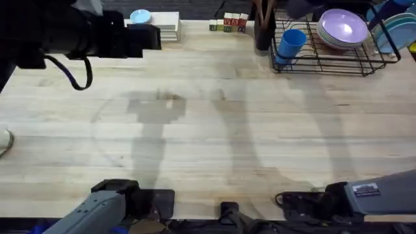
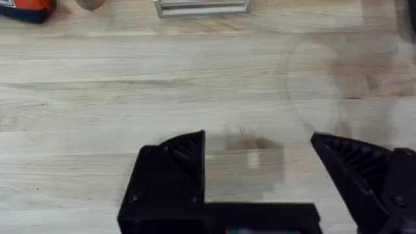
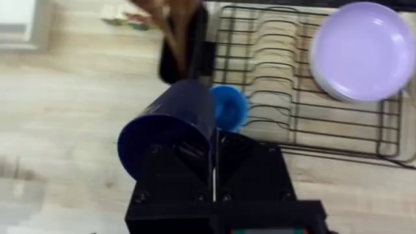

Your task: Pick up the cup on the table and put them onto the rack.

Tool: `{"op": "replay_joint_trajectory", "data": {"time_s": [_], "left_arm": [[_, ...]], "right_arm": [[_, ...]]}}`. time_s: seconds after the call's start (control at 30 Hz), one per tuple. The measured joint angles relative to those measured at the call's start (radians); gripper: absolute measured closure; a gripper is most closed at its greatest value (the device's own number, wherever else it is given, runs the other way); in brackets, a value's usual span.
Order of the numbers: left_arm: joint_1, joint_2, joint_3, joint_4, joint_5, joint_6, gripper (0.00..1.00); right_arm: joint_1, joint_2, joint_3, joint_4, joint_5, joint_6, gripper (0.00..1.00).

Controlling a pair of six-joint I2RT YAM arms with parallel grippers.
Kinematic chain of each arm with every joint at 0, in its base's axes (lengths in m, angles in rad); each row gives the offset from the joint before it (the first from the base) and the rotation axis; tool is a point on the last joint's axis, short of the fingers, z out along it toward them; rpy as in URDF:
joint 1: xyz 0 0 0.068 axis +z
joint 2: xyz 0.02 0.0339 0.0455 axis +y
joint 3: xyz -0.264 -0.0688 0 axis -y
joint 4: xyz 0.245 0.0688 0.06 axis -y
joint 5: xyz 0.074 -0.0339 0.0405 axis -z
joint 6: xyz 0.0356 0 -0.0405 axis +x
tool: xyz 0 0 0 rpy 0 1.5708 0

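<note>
A: Where is the cup found?

B: A dark blue cup [image 3: 166, 133] is pinched by its wall in the right claw [image 3: 211, 170], whose fingers are pressed nearly together. It is carried on its side above the worktop [image 1: 208, 130], just short of the black wire rack [image 3: 273, 140].

A: How is the placing best done?

B: The cup is probably best carried on over the rack's near wire edge. It should be lowered into a free stretch between the dividers, and let go only once it is borne by the wires. The utensil holder [image 1: 263, 36] just beside the rack should be given room.

A: What is held in the rack?

B: A light blue cup [image 1: 289, 44] is tipped at the end nearest the utensil holder, apparently empty. Purple plates [image 1: 344, 27] are stacked in the middle and teal plates [image 1: 398, 29] at the far end. Wooden utensils are stood in the holder.

A: And the left claw [image 2: 259, 153]?

B: It is spread wide over bare wood, with nothing held.
</note>
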Motion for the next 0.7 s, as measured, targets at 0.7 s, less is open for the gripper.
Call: {"op": "replay_joint_trajectory", "data": {"time_s": [0.7], "left_arm": [[0.0,0.0,0.0,0.0,0.0,0.0,0.008]], "right_arm": [[-0.08,0.121,0.004,-0.08,0.0,0.0,0.971]]}}
